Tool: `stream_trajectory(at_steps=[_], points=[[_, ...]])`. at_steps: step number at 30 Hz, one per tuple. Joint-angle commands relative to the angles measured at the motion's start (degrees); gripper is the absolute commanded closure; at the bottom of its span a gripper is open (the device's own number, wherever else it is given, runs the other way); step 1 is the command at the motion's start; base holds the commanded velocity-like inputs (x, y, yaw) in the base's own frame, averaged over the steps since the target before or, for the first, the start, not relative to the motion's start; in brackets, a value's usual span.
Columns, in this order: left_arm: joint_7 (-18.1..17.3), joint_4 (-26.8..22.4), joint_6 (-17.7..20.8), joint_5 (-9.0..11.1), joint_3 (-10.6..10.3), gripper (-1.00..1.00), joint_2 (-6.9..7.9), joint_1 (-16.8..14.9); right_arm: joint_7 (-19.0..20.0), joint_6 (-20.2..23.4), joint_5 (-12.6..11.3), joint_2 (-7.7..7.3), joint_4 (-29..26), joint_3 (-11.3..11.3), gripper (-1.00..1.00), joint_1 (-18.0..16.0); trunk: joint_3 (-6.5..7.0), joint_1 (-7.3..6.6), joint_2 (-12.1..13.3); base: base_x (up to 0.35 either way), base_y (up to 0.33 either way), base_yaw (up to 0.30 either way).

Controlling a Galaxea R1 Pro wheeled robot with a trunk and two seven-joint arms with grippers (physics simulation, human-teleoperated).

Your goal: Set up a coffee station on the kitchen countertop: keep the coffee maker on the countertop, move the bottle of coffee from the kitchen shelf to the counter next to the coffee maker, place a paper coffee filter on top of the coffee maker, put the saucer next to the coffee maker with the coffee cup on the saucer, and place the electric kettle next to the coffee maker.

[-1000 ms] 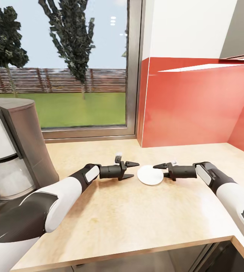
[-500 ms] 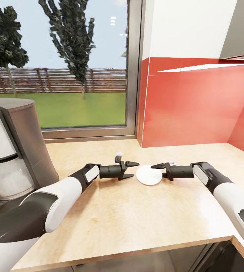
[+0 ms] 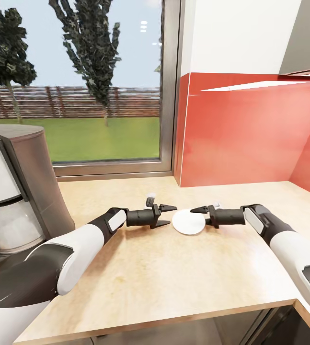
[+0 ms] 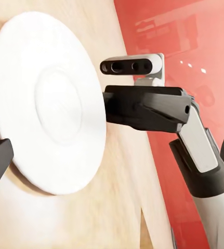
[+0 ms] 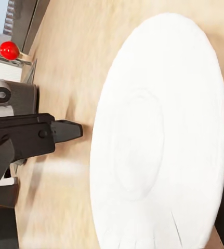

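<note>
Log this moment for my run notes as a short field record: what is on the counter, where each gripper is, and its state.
surface: light wood countertop
plate: white saucer lying flat on the countertop, nothing on it
coffee maker: at the far left of the countertop, carafe in place
left gripper: open, just left of the saucer
right gripper: over the saucer's right side, fingers look close together; open or shut unclear
backdrop: window, red wall

saucer [image 3: 188,224]: plain white | kitchen countertop [image 3: 174,273]: light wood-grain (faint mottling) | wall [image 3: 250,134]: red
</note>
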Motion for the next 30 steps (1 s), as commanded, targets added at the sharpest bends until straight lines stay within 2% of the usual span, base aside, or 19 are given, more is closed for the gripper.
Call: stream_trajectory(at_steps=[1, 16, 17, 30], points=[[-0.1, 0.02, 0.26, 0.44, -0.4, -1.0, 0.0, -0.05, 0.17, -0.11, 0.49, -0.02, -0.01, 0.43, -1.0, -0.03, -0.07, 0.0, -0.03, 0.0, 0.0, 0.0], [-0.1, 0.01, 0.26, 0.44, -0.4, -1.0, 0.0, -0.05, 0.17, -0.11, 0.49, 0.43, -0.07, 0.43, -1.0, -0.03, -0.07, 0.0, -0.03, 0.0, 0.0, 0.0], [-0.1, 0.01, 0.26, 0.44, -0.4, -1.0, 0.0, -0.05, 0.17, -0.11, 0.49, 0.44, -0.07, 0.43, 1.0, -0.03, -0.07, 0.0, -0.03, 0.0, 0.0, 0.0], [-0.19, 0.01, 0.26, 0.44, -0.35, -1.0, 0.0, -0.05, 0.17, -0.11, 0.49, 0.43, -0.07, 0.34, 1.0, -0.03, -0.07, 0.0, -0.03, 0.0, 0.0, 0.0]])
